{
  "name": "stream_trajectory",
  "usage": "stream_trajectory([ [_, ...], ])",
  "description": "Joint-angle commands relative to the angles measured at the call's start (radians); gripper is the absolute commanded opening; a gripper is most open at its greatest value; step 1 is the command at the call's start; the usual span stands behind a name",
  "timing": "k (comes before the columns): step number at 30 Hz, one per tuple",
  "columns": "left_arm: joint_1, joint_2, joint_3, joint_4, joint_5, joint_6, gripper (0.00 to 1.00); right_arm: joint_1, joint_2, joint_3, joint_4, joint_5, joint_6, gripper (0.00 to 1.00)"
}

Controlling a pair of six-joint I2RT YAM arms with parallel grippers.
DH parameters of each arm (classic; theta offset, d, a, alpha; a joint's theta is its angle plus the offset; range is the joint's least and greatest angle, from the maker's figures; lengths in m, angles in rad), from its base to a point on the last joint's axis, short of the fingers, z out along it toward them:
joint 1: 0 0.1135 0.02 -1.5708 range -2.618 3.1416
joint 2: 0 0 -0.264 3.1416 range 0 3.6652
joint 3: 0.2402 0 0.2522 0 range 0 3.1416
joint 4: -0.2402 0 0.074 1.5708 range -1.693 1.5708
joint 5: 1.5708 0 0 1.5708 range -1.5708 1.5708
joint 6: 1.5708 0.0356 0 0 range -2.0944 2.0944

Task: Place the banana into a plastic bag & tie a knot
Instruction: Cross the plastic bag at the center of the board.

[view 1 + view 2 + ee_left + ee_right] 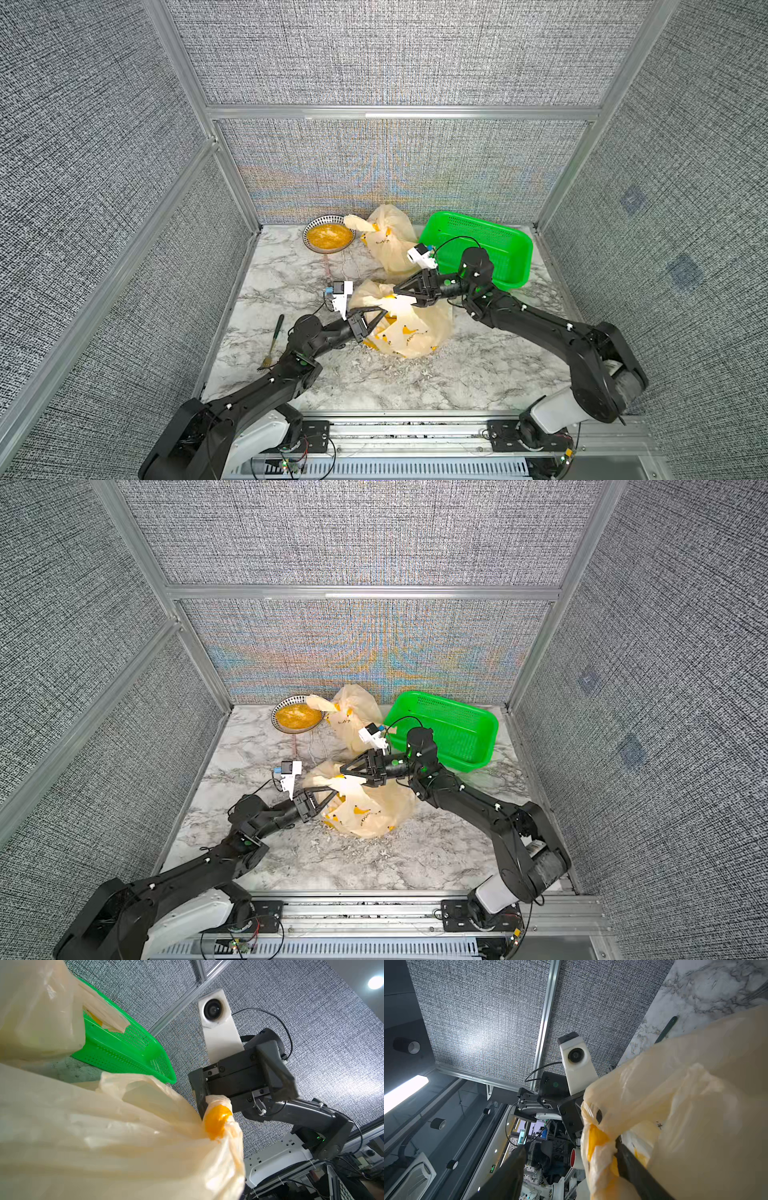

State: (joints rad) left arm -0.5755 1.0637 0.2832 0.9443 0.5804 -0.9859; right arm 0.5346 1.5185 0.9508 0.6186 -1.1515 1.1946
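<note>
Plastic bag [411, 328] film is what both sets of jaws meet. The left gripper [384, 311] is closed, its tips buried in a gathered fold at the top of the bag, and I judge that it has hold of that fold. The right gripper [397, 289] stands wide open in the left wrist view. The bunched neck [218, 1118], marked by a yellow patch, lies against one of the right gripper's fingers [200, 1093] and nothing is clamped. Whether that bunch is a finished knot or only a twist I cannot tell. The bag sits on the marble table [478, 374] between the two arms, near the middle. Its neck is lifted towards the grippers and its belly sags onto the tabletop. In both top views its length runs from the neck, on the left arm's side, to the rounded bottom nearer the right arm. The banana itself does not show through the cream film, so its lie cannot be read. The film looks thin, light, limp and slippery, likely to slide out of a loose pinch, so the hold belongs on the bunched neck or its loose ears, not the slack belly. Behind stand a second bag [388, 245], a green basket [478, 249] and a bowl [329, 237].
</note>
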Motion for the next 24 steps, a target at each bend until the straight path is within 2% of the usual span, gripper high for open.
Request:
stream_trajectory([
  [1,-0.003,0.03,0.018,0.042,0.028,0.007,0.0,-0.022,-0.03,-0.012,-0.134,0.02,-0.129,0.68],
  [11,-0.014,0.059,0.027,0.052,0.019,0.004,0.0,-0.076,-0.097,-0.074,-0.155,0.002,-0.154,0.33],
  [13,-0.014,0.062,0.03,0.045,0.018,0.006,0.0,-0.08,-0.104,-0.08,-0.165,-0.006,-0.166,0.34],
  [15,-0.015,0.062,0.033,0.039,0.017,0.007,0.0,-0.082,-0.114,-0.084,-0.188,-0.01,-0.189,0.47],
  [16,-0.015,0.064,0.034,0.037,0.017,0.009,0.0,-0.084,-0.12,-0.084,-0.207,-0.008,-0.204,0.51],
  [21,-0.014,0.067,0.036,0.032,0.017,0.009,0.0,-0.093,-0.139,-0.1,-0.247,-0.017,-0.255,0.52],
  [24,-0.015,0.071,0.039,0.031,0.016,0.009,0.0,-0.098,-0.147,-0.11,-0.253,-0.018,-0.263,0.48],
])
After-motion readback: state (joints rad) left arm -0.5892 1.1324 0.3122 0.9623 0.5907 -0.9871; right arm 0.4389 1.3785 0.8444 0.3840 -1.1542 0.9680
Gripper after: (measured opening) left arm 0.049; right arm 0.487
